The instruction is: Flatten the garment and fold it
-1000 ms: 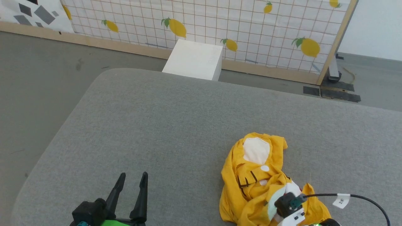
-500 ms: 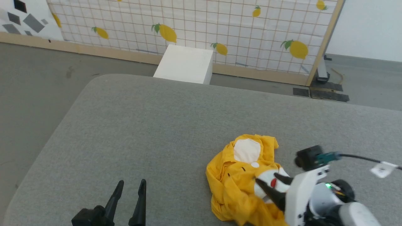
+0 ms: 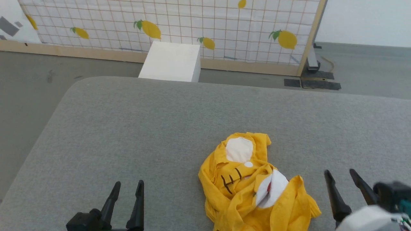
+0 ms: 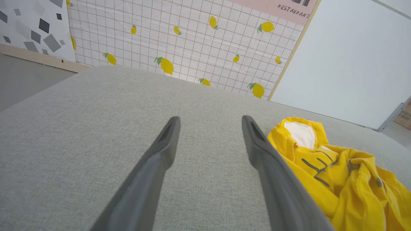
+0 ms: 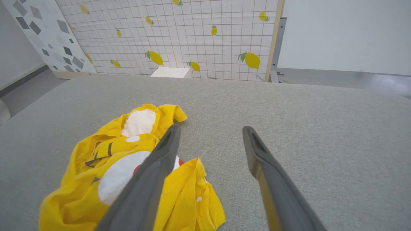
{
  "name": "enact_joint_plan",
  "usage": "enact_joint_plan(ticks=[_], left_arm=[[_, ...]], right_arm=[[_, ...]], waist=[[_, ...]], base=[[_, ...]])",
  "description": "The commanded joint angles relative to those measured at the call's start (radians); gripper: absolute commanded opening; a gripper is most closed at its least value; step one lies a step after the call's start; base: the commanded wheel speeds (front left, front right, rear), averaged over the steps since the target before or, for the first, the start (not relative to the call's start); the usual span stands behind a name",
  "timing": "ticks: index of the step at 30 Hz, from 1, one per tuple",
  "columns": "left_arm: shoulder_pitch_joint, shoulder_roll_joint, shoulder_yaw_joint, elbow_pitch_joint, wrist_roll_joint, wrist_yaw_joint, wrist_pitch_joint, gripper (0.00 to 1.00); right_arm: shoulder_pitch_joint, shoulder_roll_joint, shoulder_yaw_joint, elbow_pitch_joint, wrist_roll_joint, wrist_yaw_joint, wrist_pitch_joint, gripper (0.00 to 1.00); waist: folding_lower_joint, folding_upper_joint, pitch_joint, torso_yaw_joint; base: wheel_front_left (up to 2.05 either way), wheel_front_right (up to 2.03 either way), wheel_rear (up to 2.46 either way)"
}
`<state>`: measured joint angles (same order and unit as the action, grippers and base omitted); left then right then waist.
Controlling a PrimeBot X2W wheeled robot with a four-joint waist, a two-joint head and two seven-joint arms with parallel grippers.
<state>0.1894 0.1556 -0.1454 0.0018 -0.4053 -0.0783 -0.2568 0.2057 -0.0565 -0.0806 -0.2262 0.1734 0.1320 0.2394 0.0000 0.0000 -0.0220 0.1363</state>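
The garment, a mustard-yellow T-shirt with white patches and black marks, lies crumpled in a heap on the grey padded table, near its front edge. My left gripper stands open at the lower left, well apart from the cloth, nothing between its fingers. My right gripper is open just right of the heap and holds nothing. In the left wrist view the garment lies to the right of the open fingers. In the right wrist view the garment lies left of and under the left finger.
A white box stands on the floor beyond the table's far edge. Behind it runs a lemon-print grid screen with a wooden frame. Grey floor lies to the left of the table's rounded corner.
The right gripper opened, let go of the garment and drew back to the right of the heap. The camera swung right, shifting the whole picture leftward. The left gripper stayed open.
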Motion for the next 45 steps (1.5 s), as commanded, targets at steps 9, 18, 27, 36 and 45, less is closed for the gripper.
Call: enact_joint_plan(ticks=[9, 18, 27, 36, 45], left_arm=[[0.049, -0.004, 0.028, -0.028, 0.005, 0.004, -0.005, 1.0], [-0.078, 0.031, -0.004, -0.086, 0.013, 0.0, 0.11, 1.0], [-0.346, 0.02, -0.135, -0.005, -0.066, -0.01, 0.583, 1.0], [-0.449, 0.0, -0.232, 0.182, -0.049, -0.008, 0.775, 1.0], [-0.444, -0.026, -0.244, 0.366, -0.053, 0.03, 0.784, 0.29]], right_arm=[[0.098, 0.006, -0.032, 0.191, 0.071, -0.001, -0.398, 1.0], [0.065, 0.006, -0.059, 0.243, 0.053, -0.001, -0.441, 1.0], [0.033, 0.006, -0.045, 0.262, 0.053, -0.001, -0.437, 1.0], [-0.004, 0.006, -0.022, 0.298, 0.059, -0.001, -0.442, 1.0], [-0.024, 0.006, -0.002, 0.338, 0.066, -0.001, -0.452, 1.0]], waist=[[0.0, 0.0, 0.001, -0.059], [0.0, 0.0, 0.023, -0.071], [0.0, 0.0, 0.072, -0.055], [0.0, 0.0, 0.119, -0.092], [0.0, 0.0, 0.13, -0.154]], base=[[0.0, 0.0, 0.0], [0.0, 0.0, 0.0], [0.0, 0.0, 0.0], [0.0, 0.0, 0.0], [0.0, 0.0, 0.0]])
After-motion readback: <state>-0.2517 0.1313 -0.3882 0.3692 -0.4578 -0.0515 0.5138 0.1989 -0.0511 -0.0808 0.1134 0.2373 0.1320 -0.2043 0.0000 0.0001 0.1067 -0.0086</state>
